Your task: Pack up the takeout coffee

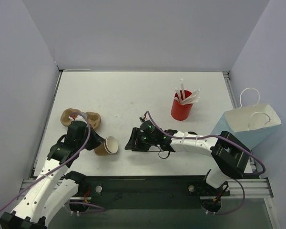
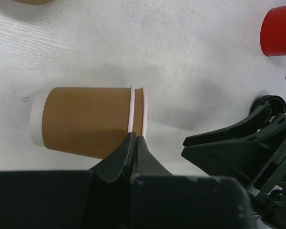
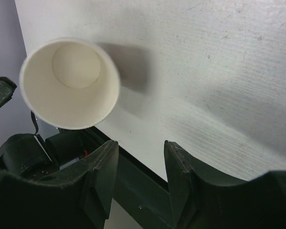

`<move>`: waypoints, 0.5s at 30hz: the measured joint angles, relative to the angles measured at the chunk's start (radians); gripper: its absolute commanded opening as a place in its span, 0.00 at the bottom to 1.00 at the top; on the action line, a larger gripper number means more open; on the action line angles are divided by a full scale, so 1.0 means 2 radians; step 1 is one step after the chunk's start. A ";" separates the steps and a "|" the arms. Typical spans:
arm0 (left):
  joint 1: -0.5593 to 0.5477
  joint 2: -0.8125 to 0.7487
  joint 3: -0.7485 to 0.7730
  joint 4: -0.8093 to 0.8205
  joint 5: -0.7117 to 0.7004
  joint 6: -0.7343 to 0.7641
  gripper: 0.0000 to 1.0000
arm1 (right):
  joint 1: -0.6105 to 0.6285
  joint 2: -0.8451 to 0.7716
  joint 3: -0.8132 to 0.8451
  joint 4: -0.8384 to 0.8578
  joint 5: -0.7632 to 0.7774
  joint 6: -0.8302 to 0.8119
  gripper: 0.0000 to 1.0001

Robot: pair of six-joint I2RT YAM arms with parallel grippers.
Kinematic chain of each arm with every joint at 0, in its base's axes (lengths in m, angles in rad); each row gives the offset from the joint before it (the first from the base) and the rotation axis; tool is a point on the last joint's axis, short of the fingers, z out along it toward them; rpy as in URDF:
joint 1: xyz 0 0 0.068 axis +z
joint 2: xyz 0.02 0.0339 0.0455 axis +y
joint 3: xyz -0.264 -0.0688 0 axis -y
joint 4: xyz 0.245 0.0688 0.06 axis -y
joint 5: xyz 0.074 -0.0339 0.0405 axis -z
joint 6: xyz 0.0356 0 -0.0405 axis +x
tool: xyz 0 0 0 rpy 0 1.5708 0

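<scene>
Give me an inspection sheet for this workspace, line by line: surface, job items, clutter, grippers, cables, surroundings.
Surface: white table, faint scuffs.
Job's things: lidded coffee, nothing seen; blue bag upright beside the table's right edge; two nested lidless tan cups on their side, empty; red cup of straws upright; tan cup carrier, partly hidden.
Clutter: none seen.
Grippers: left gripper closed at the tan cups' rims, grip unconfirmed; right gripper open, empty, facing the cups' mouths.
Cables: purple cable runs back from each gripper, loose.
Surroundings: plain grey walls on three sides.
</scene>
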 measured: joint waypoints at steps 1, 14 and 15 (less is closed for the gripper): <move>0.000 0.000 -0.002 0.001 0.000 0.000 0.00 | 0.001 0.000 0.000 0.000 0.000 -0.001 0.44; 0.000 0.009 -0.010 0.001 -0.016 0.005 0.00 | 0.028 0.002 0.060 0.000 0.008 -0.115 0.39; 0.000 0.013 -0.010 0.000 -0.022 0.006 0.00 | 0.029 0.006 0.067 0.007 0.008 -0.121 0.35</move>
